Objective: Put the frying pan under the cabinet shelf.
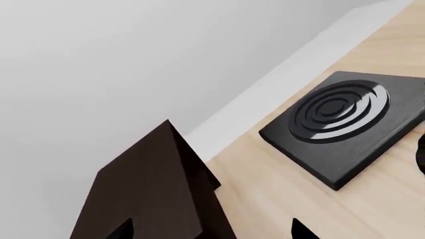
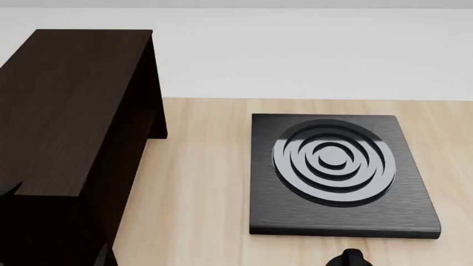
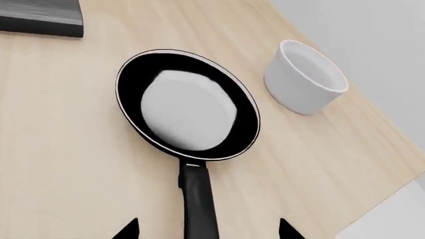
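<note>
My right gripper hangs open and wide over the frying pan, its tips straddling the handle without touching. The pan lies on the wooden table beside a white cup. I cannot tell my left gripper's state.

Legible text, labels, brands, numbers, signs: none that I can read in any of my three views. Checked surfaces: pan, shelf, ringed plate, white cup, knob, wooden tabletop — all plain and unmarked
</note>
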